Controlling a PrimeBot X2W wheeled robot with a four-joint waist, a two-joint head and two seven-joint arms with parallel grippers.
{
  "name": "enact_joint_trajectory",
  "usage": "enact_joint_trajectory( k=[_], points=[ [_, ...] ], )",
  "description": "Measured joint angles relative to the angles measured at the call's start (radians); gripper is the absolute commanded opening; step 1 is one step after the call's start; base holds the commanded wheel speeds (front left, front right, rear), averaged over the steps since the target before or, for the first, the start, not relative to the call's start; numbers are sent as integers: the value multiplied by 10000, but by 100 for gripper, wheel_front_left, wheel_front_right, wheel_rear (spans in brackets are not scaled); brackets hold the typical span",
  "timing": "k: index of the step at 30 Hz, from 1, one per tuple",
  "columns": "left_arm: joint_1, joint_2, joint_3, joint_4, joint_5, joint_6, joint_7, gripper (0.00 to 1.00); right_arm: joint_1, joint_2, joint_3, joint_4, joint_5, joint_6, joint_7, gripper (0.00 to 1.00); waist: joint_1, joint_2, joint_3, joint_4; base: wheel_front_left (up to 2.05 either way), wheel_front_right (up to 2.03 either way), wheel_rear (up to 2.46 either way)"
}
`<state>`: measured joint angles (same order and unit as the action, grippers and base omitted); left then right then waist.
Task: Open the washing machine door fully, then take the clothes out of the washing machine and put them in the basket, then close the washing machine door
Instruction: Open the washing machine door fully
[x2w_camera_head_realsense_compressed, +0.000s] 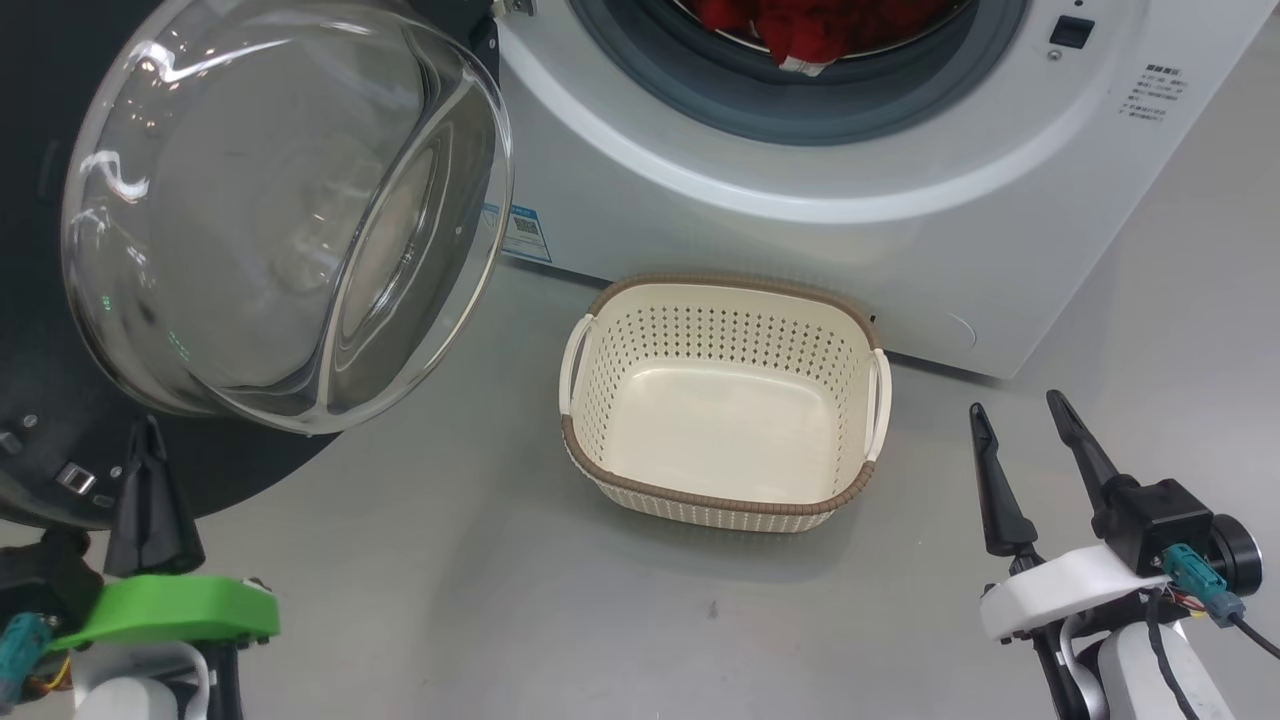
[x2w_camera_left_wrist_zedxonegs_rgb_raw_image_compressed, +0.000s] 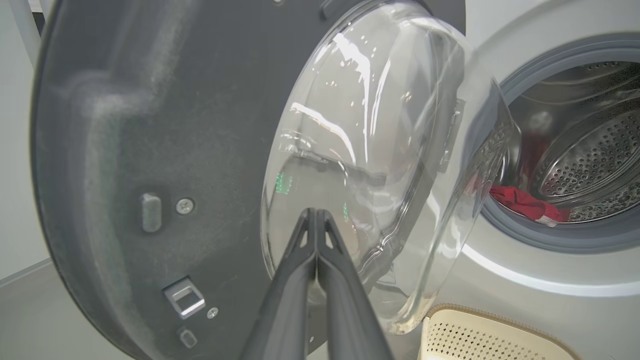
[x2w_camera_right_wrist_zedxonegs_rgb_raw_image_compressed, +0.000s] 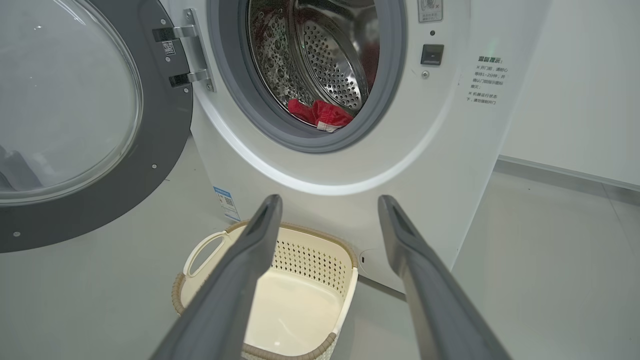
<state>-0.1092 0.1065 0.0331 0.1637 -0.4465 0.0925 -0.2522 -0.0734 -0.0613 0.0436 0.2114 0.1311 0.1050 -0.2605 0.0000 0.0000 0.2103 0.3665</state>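
Red clothes (x2w_camera_right_wrist_zedxonegs_rgb_raw_image_compressed: 320, 114) sit at front lip of drum (x2w_camera_right_wrist_zedxonegs_rgb_raw_image_compressed: 327, 60) in washing machine (x2w_camera_right_wrist_zedxonegs_rgb_raw_image_compressed: 350, 170): soft, light, floppy, so pinch a bunched fold w/ right hand (x2w_camera_right_wrist_zedxonegs_rgb_raw_image_compressed: 330, 200) (wide, empty); left hand (x2w_camera_left_wrist_zedxonegs_rgb_raw_image_compressed: 316, 214) pressed together, empty, by washing machine door (x2w_camera_left_wrist_zedxonegs_rgb_raw_image_compressed: 125, 125).

Smooth grey floor (x2w_camera_head_realsense_compressed: 450, 580) carries the cream basket (x2w_camera_head_realsense_compressed: 720, 330) (brown rim, white handles), upright & just in front of the white washing machine (x2w_camera_head_realsense_compressed: 850, 240), w/ a dark speck (x2w_camera_head_realsense_compressed: 712, 607) nr the basket's front edge.
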Motion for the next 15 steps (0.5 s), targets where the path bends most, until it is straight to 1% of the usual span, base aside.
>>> enact_joint_trajectory(
  k=[7, 8, 9, 10, 11, 12, 13, 15],
  points=[
    [850, -61, -564, -207, 307, -102, 0, 0, 344, 52, 77, 144, 90, 73, 0, 100, 0, 0, -531, -40, 0, 0, 0],
    [972, -82, -654, -240, 334, -115, 0, 5, 398, 59, 90, 144, 92, 73, 0, 100, 0, 0, -611, -51, 0, 0, 0],
    [1085, -107, -744, -253, 336, -159, 0, 19, 449, 69, 96, 144, 96, 73, 0, 100, 0, 0, -687, -62, 0, 0, 0],
    [1197, -136, -830, -290, 336, -196, 0, 35, 495, 77, 102, 140, 98, 73, 0, 100, 0, 0, -764, -74, 0, 0, 0],
    [1294, -148, -936, -347, 353, -217, 4, 45, 539, 81, 115, 123, 100, 73, 0, 100, 0, 0, -835, -87, 0, 0, 0],
    [1364, -157, -1026, -389, 362, -278, 17, 88, 582, 94, 132, 109, 113, 73, 0, 100, 0, 0, -901, -102, 0, 0, 0],
    [1428, -167, -1087, -435, 370, -278, 21, 100, 623, 115, 146, 109, 153, 73, 0, 100, 0, 0, -965, -120, 0, 0, 0],
    [1528, -167, -1269, -525, 439, -341, 61, 100, 667, 136, 186, 107, 192, 73, 0, 100, 0, 0, -1080, -163, 0, 0, 0]
  ],
)
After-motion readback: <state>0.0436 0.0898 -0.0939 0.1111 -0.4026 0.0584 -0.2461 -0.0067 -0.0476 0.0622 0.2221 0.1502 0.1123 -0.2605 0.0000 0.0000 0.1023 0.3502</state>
